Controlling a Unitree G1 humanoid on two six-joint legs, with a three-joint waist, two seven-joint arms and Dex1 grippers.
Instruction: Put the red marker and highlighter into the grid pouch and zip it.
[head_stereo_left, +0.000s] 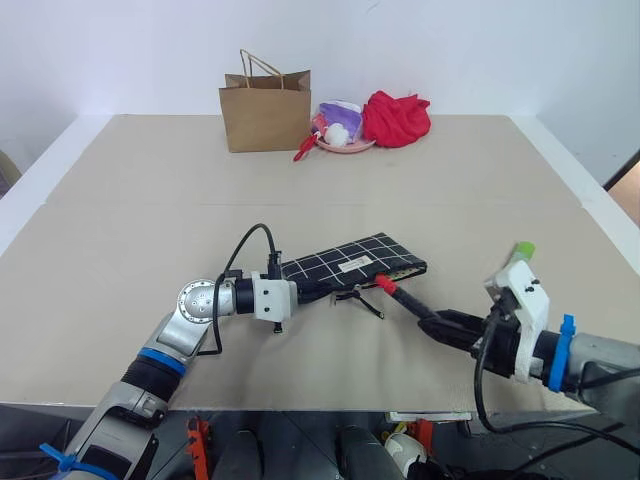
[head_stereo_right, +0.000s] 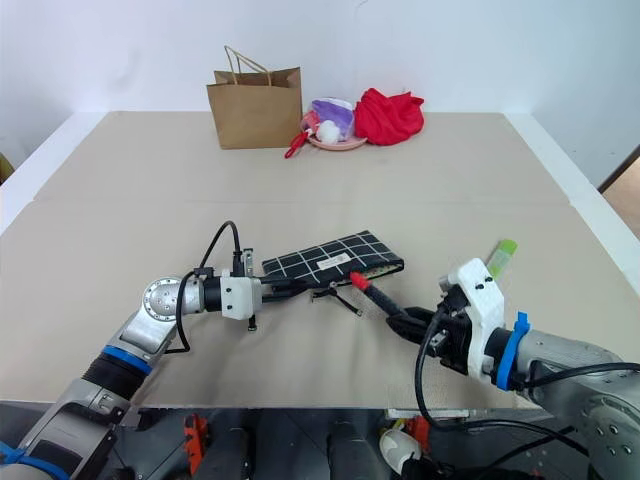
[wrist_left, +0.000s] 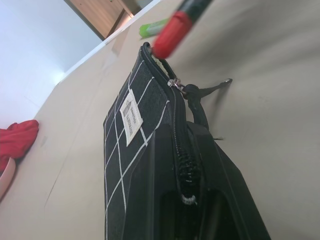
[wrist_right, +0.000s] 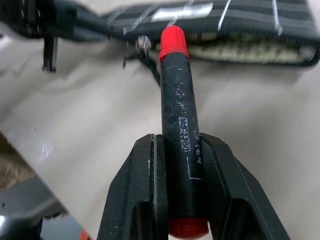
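Two grippers share the job: the left gripper (head_stereo_left: 292, 290) is clamped on the grid pouch's (head_stereo_left: 352, 260) near end, and the right gripper (wrist_right: 182, 150) holds the red marker (wrist_right: 180, 120). Its cap points toward ten o'clock at the pouch's open mouth. The highlighter (head_stereo_right: 501, 254) lies at three o'clock.

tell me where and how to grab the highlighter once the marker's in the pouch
Probably across the middle of the highlighter's pale green barrel, with the jaws closing on its long sides. It lies flat and alone on the table, on the robot's right, beyond the right gripper, its bright cap pointing away. Coming down from above with that gripper looks simplest, once it has let go of the marker.
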